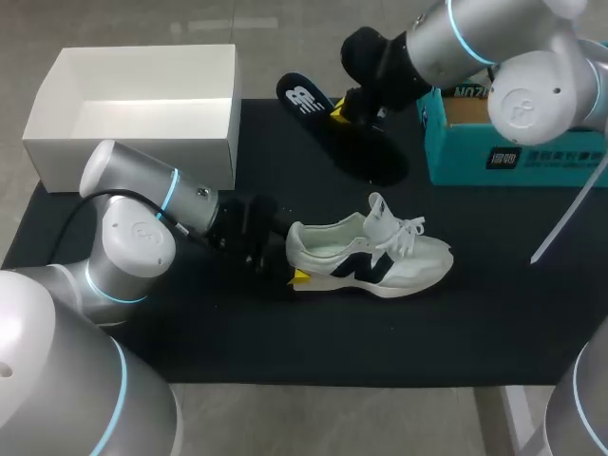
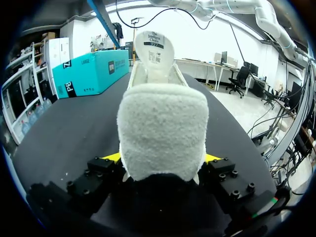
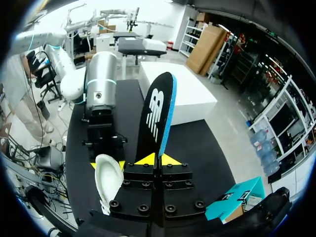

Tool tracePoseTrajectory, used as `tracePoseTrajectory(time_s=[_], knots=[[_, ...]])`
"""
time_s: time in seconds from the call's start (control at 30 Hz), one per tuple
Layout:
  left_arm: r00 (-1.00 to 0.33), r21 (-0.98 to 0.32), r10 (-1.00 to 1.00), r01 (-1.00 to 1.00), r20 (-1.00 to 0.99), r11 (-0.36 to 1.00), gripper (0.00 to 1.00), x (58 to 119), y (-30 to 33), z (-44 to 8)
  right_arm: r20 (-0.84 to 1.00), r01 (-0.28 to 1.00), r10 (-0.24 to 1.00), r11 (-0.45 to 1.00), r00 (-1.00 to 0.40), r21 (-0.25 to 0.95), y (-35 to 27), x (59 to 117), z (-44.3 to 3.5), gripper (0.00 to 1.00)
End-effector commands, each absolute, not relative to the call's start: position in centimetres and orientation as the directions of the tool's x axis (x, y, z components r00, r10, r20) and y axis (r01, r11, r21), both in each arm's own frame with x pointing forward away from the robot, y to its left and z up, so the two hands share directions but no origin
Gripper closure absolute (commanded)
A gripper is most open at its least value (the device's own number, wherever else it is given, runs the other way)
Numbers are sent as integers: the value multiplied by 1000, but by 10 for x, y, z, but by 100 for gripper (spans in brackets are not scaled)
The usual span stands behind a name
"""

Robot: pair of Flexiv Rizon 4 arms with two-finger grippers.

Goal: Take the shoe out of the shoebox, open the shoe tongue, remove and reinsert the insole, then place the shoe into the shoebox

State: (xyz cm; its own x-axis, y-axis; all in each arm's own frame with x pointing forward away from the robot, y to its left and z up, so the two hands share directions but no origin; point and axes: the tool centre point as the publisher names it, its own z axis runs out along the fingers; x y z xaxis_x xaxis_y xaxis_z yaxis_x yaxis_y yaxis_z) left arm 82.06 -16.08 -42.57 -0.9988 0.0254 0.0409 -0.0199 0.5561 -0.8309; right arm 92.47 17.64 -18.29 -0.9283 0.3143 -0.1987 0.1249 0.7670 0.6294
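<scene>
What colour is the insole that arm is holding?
The insole is black with blue edge, white logo; right wrist view.

white shoe (image 1: 370, 258), black side logo, upright on the surface (image 1: 237, 332), tongue raised, heel clamped in left tool (image 2: 163, 159). Black insole (image 3: 158, 113), blue edge, pinched in right tool (image 3: 158, 159). White shoebox (image 1: 133, 142) open-topped, back left.

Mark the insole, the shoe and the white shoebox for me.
insole (image 1: 302, 97): head view, on its black top face near the free end.
shoe (image 1: 366, 268): head view, on the middle of its side panel.
white shoebox (image 1: 66, 163): head view, on its front outer wall.
</scene>
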Motion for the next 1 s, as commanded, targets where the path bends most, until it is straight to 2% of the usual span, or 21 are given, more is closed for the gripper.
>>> tracePoseTrajectory(time_s=[0.03,0.77,0.87,1.0], knots=[[-999,-829,25,-20,41,559,100,821,-161,-427,-199,124,315,765,-928,632,175,924,-184,100],[-999,-829,25,-20,41,559,100,821,-161,-427,-199,124,315,765,-928,632,175,924,-184,100],[-999,-829,25,-20,41,559,100,821,-161,-427,-194,194,446,685,-874,703,178,924,-170,100],[-999,-829,25,-20,41,559,100,821,-161,-427,-177,217,519,609,-836,763,183,921,-149,100]])
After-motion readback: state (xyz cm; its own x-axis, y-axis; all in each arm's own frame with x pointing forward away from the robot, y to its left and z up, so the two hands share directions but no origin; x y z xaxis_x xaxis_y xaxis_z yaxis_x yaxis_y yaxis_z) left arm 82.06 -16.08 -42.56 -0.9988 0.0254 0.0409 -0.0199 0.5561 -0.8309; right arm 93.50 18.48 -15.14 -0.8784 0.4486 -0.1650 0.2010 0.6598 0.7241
